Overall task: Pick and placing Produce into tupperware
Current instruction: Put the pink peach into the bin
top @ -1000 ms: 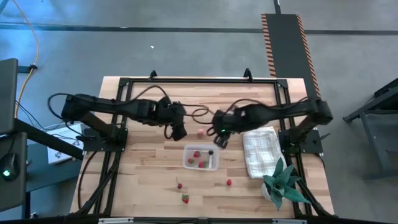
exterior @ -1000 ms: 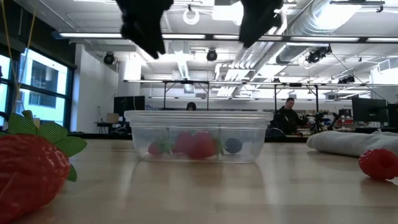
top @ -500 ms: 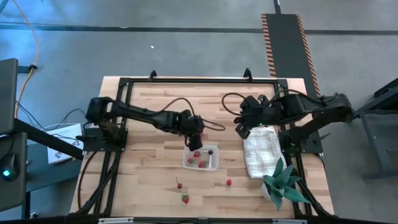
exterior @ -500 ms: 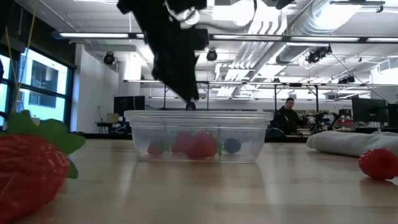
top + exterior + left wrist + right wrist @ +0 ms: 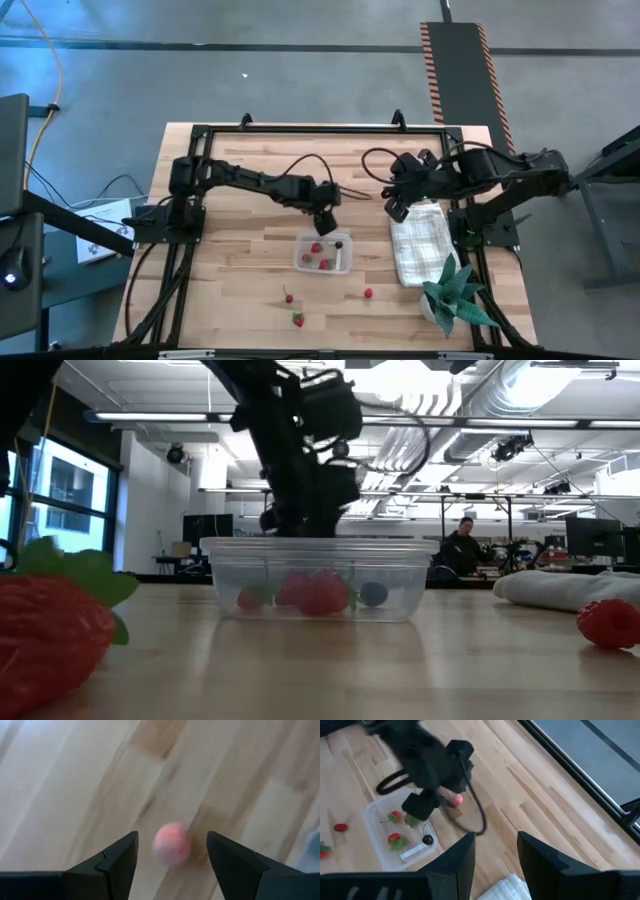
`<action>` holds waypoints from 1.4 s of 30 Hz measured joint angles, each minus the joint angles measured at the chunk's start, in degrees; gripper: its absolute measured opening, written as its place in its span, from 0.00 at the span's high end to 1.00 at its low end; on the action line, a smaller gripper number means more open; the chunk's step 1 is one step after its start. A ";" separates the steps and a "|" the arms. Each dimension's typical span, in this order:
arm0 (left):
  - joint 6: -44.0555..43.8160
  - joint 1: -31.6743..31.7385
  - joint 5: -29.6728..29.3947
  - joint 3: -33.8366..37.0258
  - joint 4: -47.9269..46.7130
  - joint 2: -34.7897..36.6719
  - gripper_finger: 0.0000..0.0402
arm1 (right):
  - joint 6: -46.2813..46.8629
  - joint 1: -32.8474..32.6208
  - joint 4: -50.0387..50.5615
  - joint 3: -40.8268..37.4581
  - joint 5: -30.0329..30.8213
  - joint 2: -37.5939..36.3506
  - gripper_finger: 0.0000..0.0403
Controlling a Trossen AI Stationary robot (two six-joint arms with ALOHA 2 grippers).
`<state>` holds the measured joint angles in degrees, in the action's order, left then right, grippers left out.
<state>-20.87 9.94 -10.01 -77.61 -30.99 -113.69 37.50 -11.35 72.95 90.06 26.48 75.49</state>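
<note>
The tabletop (image 5: 230,270) is pale wood planks in a black frame, on a grey floor. In the low view a big workshop with bright lights sits behind it, and one person sits far back at a desk.

There is one tupperware (image 5: 323,253), clear and small, near the middle of the tabletop. Inside it are three red strawberries (image 5: 395,840) with green tops and one dark berry (image 5: 427,839). Three more red fruits lie outside: one (image 5: 289,297) and another (image 5: 298,320) toward the front edge, and one (image 5: 368,293) a bit to the right of them. One pink fruit (image 5: 171,843) lies on the wood just behind the tupperware. That makes eight fruits.

The left gripper (image 5: 323,221) is low over the pink fruit. In the left wrist view its two dark fingers (image 5: 115,857) are spread wide, one on each side of the fruit, not touching it. The fruit looks blurry there.

The right gripper (image 5: 397,207) waits up high near one folded white cloth (image 5: 418,244), fingers apart and holding nothing. One green spiky plant (image 5: 452,293) stands at the front right corner.

I see no words or labels. In the low view the big strawberry (image 5: 50,635) is cut off at the edge, and the tupperware and the fruits in it hide the pink fruit.
</note>
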 joint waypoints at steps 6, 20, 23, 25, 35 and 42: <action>-0.64 2.59 4.25 -0.44 0.48 -1.83 0.44 | -0.02 0.00 0.17 -0.01 0.03 -1.98 0.66; -0.65 2.81 6.64 -0.37 -1.17 -3.62 0.50 | -0.46 0.09 0.81 0.00 2.42 -3.31 0.66; -0.58 2.79 6.57 -0.35 -0.66 -3.65 0.60 | -0.54 0.09 0.83 0.00 2.44 -3.31 0.66; -0.56 2.79 6.59 -0.39 0.15 -3.65 0.70 | -0.49 0.09 0.88 0.00 2.47 -3.31 0.66; -0.35 1.94 8.27 -1.37 -2.81 -0.30 0.87 | -0.48 0.09 1.09 0.00 2.44 -3.26 0.66; 1.66 0.06 3.94 -8.42 -13.04 5.86 0.90 | -0.58 0.09 1.44 0.00 2.40 -3.26 0.66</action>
<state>-19.21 10.00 -6.07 -86.02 -44.03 -107.83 36.92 -11.27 74.39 90.06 28.88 72.23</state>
